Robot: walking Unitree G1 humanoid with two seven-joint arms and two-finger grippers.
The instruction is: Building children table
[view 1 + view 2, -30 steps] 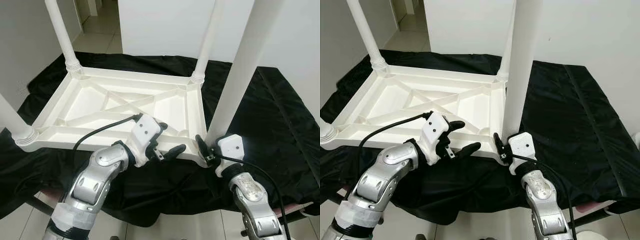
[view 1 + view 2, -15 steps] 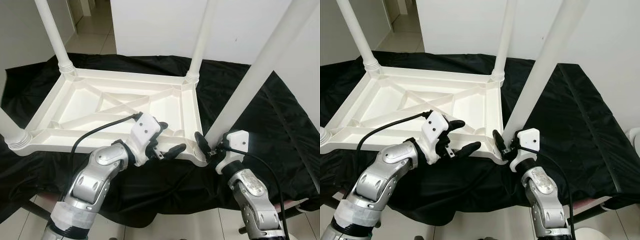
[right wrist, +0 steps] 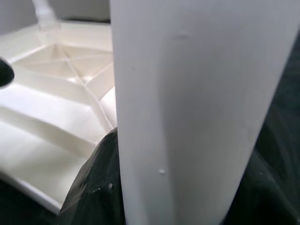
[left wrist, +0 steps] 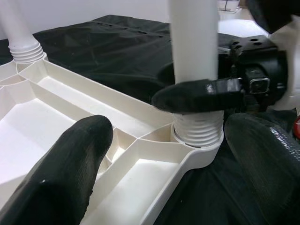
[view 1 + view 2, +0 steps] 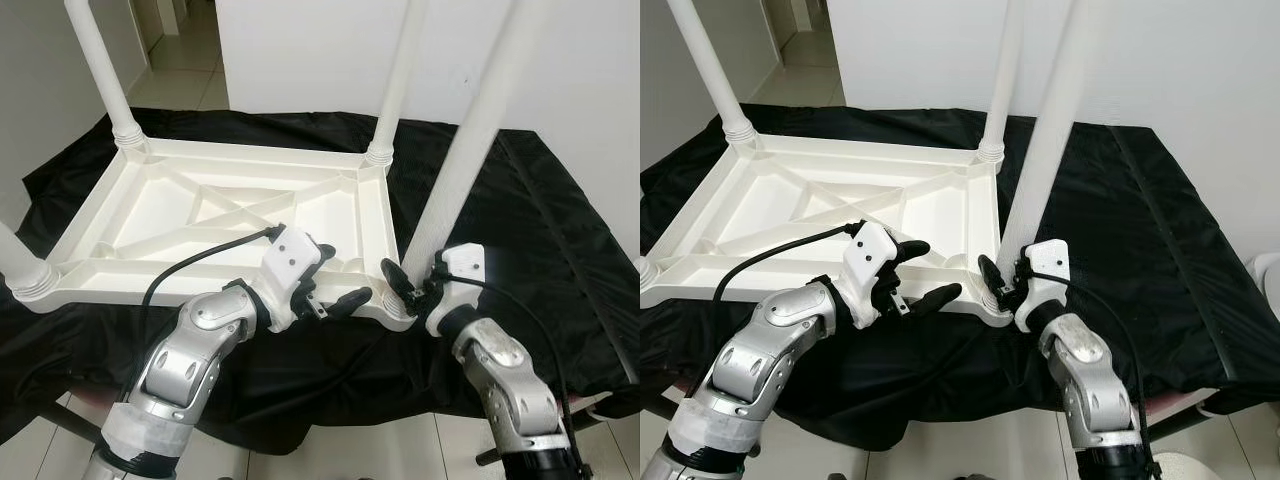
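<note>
1. The step in hand looks like the fourth leg (image 5: 470, 150) being seated into the near right corner socket (image 4: 197, 136) of the upturned table top (image 5: 215, 215), which lies on a black cloth (image 5: 520, 230). Three other legs are already stood up at the other corners.
2. To get it done well, the leg probably needs to be kept square over the socket while it's turned, since it's seen leaning a bit away from upright; a crooked thread is likely to jam.
3. The right gripper (image 5: 1002, 285) is clamped round the leg just above its ribbed base, with one black finger (image 4: 201, 93) wrapped across the front of it.
4. The left gripper (image 5: 335, 290) is spread wide and holds nothing. It's parked over the near rail of the table top, just beside the socket, one finger above the inner ribs and the other out past the edge.
</note>
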